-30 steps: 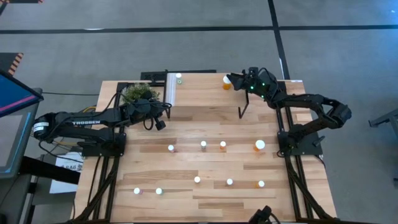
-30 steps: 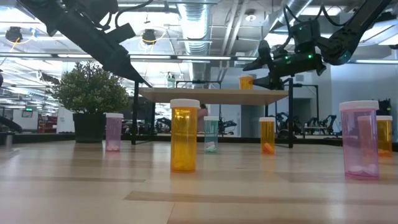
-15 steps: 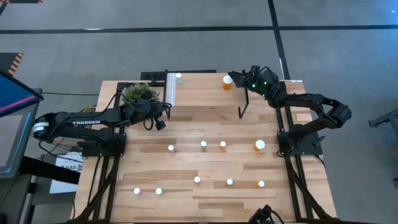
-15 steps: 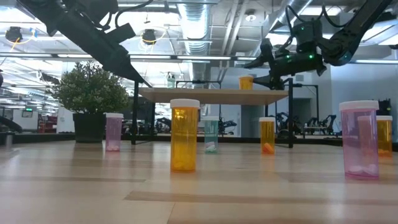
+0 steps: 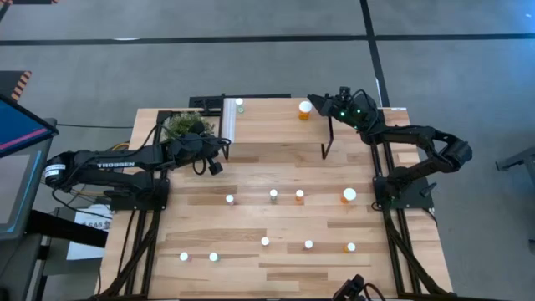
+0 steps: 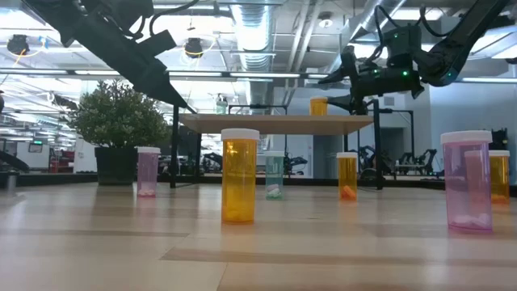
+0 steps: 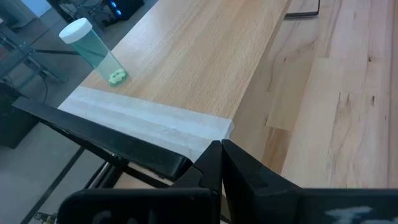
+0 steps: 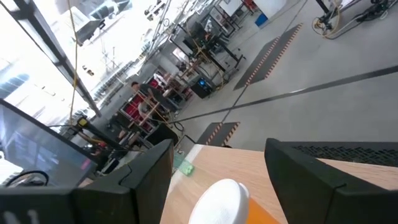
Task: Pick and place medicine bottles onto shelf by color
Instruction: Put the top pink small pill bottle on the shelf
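The shelf (image 5: 276, 121) stands at the table's far side on thin black legs, its white strip (image 7: 143, 118) at the left end. A green bottle (image 5: 239, 104) stands upright near that strip and an orange bottle (image 5: 304, 109) near the right end; both also show in the low view, with the orange one (image 6: 320, 106) on the board. My right gripper (image 5: 321, 102) is open just right of and above the orange bottle; its fingers stand on either side of the white cap (image 8: 217, 198) without touching. My left gripper (image 5: 214, 164) is shut and empty by the shelf's left end.
Several white-capped bottles stand upright on the table nearer me, among them a larger orange one (image 5: 349, 195), an orange one (image 5: 299, 195) and a pink one (image 6: 467, 179). A potted plant (image 5: 185, 125) stands left of the shelf, beside my left arm.
My right gripper has risen slightly. The orange bottle stays upright on the shelf.
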### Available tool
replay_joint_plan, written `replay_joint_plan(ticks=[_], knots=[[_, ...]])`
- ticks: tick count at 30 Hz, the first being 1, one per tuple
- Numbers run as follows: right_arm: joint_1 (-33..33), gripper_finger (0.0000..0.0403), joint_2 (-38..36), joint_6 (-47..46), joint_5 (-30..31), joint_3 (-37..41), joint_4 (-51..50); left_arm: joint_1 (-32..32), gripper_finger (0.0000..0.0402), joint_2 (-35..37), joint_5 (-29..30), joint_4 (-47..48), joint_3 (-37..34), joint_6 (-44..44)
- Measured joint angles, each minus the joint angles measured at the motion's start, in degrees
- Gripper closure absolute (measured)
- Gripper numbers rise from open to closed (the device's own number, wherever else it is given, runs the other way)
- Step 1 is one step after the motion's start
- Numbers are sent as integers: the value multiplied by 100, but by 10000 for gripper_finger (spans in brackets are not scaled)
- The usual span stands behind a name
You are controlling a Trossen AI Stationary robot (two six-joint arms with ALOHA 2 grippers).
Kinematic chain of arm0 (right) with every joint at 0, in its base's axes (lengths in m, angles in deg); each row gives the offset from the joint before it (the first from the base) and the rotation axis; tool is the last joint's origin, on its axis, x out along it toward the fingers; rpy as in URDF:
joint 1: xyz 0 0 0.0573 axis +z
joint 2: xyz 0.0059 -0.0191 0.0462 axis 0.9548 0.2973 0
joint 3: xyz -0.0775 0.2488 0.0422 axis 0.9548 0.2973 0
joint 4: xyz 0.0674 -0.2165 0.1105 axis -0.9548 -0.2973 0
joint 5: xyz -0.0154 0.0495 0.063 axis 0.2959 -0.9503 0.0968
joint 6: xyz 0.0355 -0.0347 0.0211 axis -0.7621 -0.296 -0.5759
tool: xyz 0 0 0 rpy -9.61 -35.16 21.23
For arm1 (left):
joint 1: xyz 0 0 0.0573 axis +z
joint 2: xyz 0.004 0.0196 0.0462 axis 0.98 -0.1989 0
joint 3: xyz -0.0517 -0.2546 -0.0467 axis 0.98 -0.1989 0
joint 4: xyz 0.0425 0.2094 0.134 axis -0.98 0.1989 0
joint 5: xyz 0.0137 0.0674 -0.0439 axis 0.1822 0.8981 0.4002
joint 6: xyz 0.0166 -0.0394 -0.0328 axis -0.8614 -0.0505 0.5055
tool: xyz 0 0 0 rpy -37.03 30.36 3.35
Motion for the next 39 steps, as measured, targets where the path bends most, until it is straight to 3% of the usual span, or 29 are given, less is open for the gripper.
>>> replay_joint_plan(ticks=[25, 31, 39], knots=[[-190, 133, -4, 164, 35, -9, -245, 4, 402, 0, 2, 0, 0, -18], [-192, 166, -4, 107, 30, -9, -227, 2, 401, 0, 2, 1, 0, -20], [-192, 245, -4, 107, 2, -9, -227, 2, 401, 0, 2, 1, 0, -20]])
